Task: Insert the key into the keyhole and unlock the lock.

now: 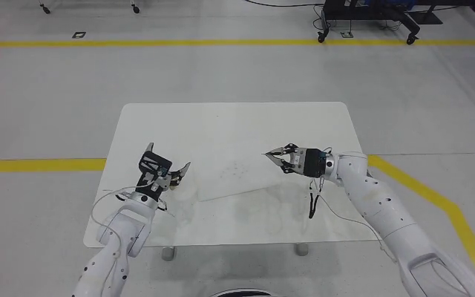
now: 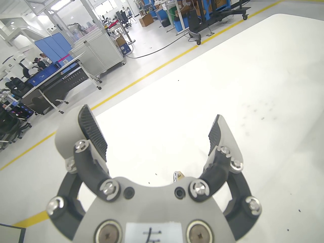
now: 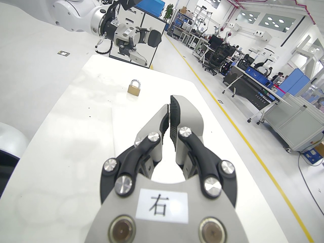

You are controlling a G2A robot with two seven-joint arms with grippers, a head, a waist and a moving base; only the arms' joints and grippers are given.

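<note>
A small brass padlock (image 3: 134, 87) with a silver shackle lies on the white table (image 1: 237, 126) near its left end. My left gripper (image 1: 169, 154) hangs just above it, fingers spread wide and empty. In the left wrist view only a bit of the brass padlock (image 2: 178, 175) peeks out behind the left gripper (image 2: 152, 115). My right gripper (image 3: 169, 105) is shut above the table's middle right (image 1: 266, 154), pointing toward the padlock. A thin sliver of metal, the key (image 3: 167, 106), shows between its pads. The left gripper (image 3: 146, 49) is beyond the padlock in the right wrist view.
The tabletop bears faint dark specks (image 1: 239, 169) near its middle. A black cable loop (image 1: 314, 202) hangs from the right forearm over the table's front right. Yellow floor lines (image 1: 223, 42) run past the table.
</note>
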